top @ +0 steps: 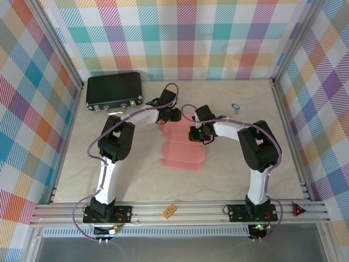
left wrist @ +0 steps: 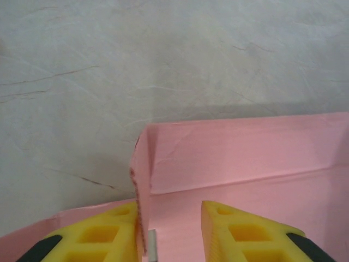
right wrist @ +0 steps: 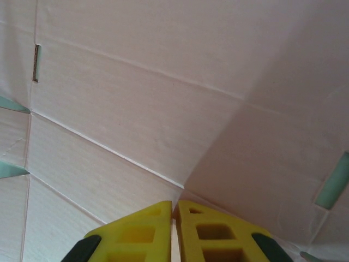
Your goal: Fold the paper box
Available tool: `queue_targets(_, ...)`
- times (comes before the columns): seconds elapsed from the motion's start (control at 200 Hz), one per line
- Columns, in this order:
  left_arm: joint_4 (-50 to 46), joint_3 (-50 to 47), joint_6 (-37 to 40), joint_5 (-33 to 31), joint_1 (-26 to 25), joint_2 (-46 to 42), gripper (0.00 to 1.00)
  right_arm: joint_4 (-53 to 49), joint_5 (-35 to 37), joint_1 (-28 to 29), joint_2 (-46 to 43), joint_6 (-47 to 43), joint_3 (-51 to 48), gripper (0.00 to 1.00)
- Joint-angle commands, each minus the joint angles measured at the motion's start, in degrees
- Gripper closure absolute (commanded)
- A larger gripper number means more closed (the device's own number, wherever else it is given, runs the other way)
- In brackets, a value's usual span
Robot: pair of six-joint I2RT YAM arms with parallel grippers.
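On the table (top: 109, 180), the paper box (top: 182, 148) has one side flap raised between the part-open left fingers (left wrist: 103, 237), while the shut right fingers (right wrist: 210, 229) pin its panel; next, probably, crease that corner.

Inventory: 1 box (top: 182, 150), 1 black case (top: 114, 90), 1 small blue object (top: 236, 107), 1 wooden tag (top: 169, 211), 1 red triangle (top: 298, 209), 2 arms (left arm (top: 112, 164), right arm (top: 259, 164)), 2 hands (left hand (left wrist: 169, 229), right hand (right wrist: 174, 210)).

No readable text.
A small wooden tag (top: 170, 211) is lying on the front rail (top: 207, 208), its marks appearing too small to read.
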Motion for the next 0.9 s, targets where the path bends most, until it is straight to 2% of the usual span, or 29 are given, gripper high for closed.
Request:
queue_targets(0.0,0.53,2.51,2.17,2.82,-1.00,-0.06,0.67,-4.10,1.40,0.63,3.43,-1.28,-0.89,0.87)
queue_targets(0.205,-0.81,2.30,3.04,2.10,-1.33,-0.52,0.63,-4.93,2.61,0.63,2.12,-1.89,-0.89,0.87)
queue_targets(0.465,-0.25,-3.39,1.66,-7.41,-1.50,-9.75,0.55,-5.60,5.39,-0.02,-4.73,-1.14,-0.97,0.83)
queue_targets(0.6,0.96,-6.90,0.70,-6.22,-2.28,-13.82,0.55,-4.14,4.92,-2.34,-8.43,-0.41,-1.42,0.78)
queue_targets(0.65,0.95,-7.10,-0.16,-4.08,-2.64,-13.82,0.59,-3.72,4.09,-3.61,-9.14,-0.29,-1.37,0.76)
queue_targets(0.755,0.95,-7.02,-1.38,0.33,-4.04,-12.10,0.77,-4.06,2.67,-6.22,-9.08,-0.26,-0.10,0.72)
queue_targets(0.895,3.05,-6.13,-3.21,3.25,-5.89,-7.84,1.00,-7.11,5.32,-9.00,-6.90,-0.52,3.65,0.67)
